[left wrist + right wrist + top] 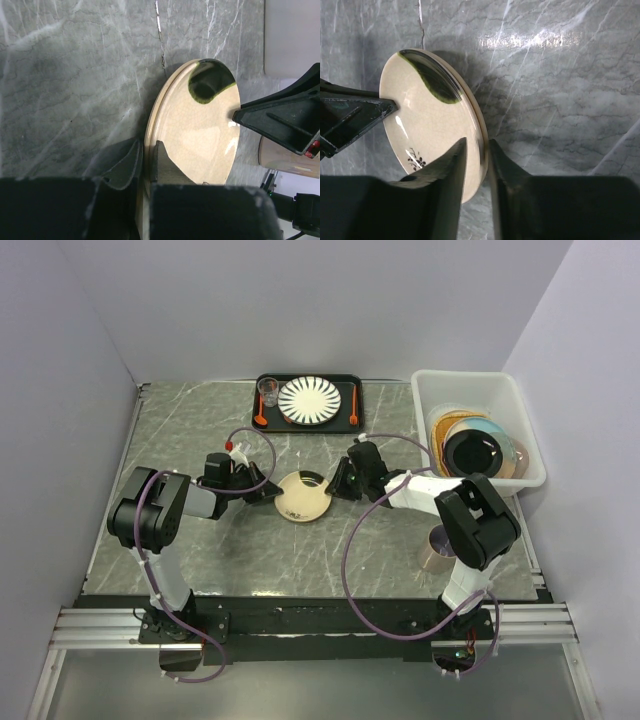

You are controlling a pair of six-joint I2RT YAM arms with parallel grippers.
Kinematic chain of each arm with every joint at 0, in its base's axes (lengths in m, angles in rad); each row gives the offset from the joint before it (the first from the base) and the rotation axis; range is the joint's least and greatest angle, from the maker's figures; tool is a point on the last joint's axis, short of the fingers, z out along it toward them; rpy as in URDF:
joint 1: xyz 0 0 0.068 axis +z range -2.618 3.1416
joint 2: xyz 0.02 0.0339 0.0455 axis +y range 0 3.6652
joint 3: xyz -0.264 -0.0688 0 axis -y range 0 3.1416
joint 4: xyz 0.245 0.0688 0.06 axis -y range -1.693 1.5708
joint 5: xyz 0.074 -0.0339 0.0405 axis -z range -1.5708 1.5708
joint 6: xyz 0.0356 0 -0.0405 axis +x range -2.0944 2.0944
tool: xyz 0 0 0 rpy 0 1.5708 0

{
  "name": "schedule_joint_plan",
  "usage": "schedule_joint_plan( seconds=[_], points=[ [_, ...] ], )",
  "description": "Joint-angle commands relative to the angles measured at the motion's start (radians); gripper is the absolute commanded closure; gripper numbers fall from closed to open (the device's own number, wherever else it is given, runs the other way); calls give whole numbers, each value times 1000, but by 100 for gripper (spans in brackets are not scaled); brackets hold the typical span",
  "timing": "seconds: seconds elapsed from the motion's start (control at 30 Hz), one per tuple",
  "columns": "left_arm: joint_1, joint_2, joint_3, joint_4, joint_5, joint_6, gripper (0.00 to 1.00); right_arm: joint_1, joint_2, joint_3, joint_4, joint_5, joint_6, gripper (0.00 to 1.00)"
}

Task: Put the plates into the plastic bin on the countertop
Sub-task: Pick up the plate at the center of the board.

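Observation:
A cream plate [303,497] with a green patch and a small dark sprig is tilted up off the countertop [250,560] between my two arms. My left gripper [268,492] [148,145] is shut on the left rim of this plate [200,135]. My right gripper [338,483] [477,142] straddles the opposite rim of the plate [430,125]; its fingers are close around the rim with a narrow gap still showing. The plastic bin [465,380] stands at the back right and holds several stacked plates [480,450], a black one on top.
A black tray [345,380] at the back carries a white plate with dark stripes [310,400], a glass [268,390] and orange utensils. A copper-coloured cup [437,550] stands beside the right arm's base.

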Motion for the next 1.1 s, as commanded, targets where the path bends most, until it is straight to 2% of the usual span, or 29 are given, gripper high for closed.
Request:
schedule_joint_plan(
  seconds=[0.0,0.13,0.27,0.33,0.47,0.5,0.57,0.6,0.67,0.83,0.97,1.07],
  points=[
    [-4,22,7,-36,-20,16,99,7,16,7,23,5,-3,77],
    [-4,20,7,-40,-21,17,99,7,18,8,23,-2,-8,92],
    [-4,17,7,-45,-22,20,98,9,1,2,23,6,-12,98],
    [-4,15,7,-43,-22,20,92,9,-13,1,19,11,-14,99],
    [-4,14,4,-43,-18,28,77,10,-33,-1,14,11,-18,99],
    [-4,14,4,-43,-21,28,68,10,-38,1,16,11,-17,100],
    [-4,11,4,-46,-20,29,59,10,-42,-1,17,6,-14,100],
    [-4,9,4,-49,-25,29,50,10,-48,-1,19,6,-15,100],
    [-4,2,4,-56,-28,31,40,10,-53,-1,19,4,-14,100],
    [-4,-15,-2,-65,-44,37,27,12,-62,-3,25,-2,-9,100],
    [-4,-28,-10,-68,-63,40,12,10,-74,-6,23,-2,-8,100],
    [-4,-44,-19,-68,-80,43,6,10,-81,-6,25,0,-8,100]
  ],
)
